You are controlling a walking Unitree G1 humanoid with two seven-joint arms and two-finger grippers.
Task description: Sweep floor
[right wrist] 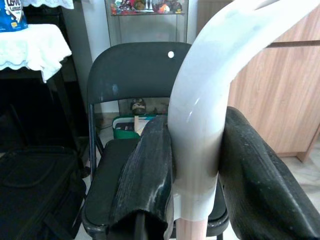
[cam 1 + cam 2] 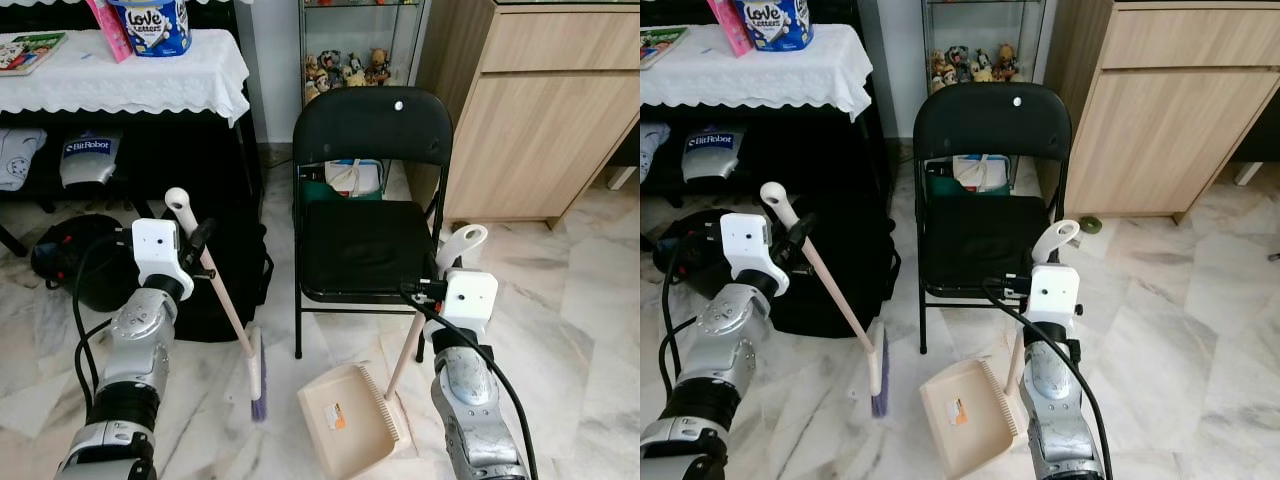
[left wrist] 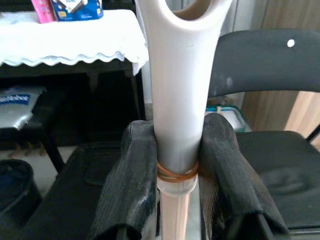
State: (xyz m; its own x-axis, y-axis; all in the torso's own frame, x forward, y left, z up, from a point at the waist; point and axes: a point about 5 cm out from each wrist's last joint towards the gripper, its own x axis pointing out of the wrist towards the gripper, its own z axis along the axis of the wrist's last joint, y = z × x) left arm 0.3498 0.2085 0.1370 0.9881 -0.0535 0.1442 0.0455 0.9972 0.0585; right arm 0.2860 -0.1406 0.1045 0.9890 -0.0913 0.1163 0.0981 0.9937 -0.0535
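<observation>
The left claw [image 3: 177, 165] is clamped on the white grip of the broom [image 2: 222, 297], whose pink shaft slants down to purple bristles resting on the marble floor [image 2: 590, 310]. The right claw [image 1: 195, 165] is clamped on the white handle of the dustpan [image 2: 345, 405], which is set on the floor just right of the bristles. A black folding chair [image 2: 370, 200] is positioned directly behind both tools. A cloth-covered tabletop [image 2: 120, 65] is located at rear left.
</observation>
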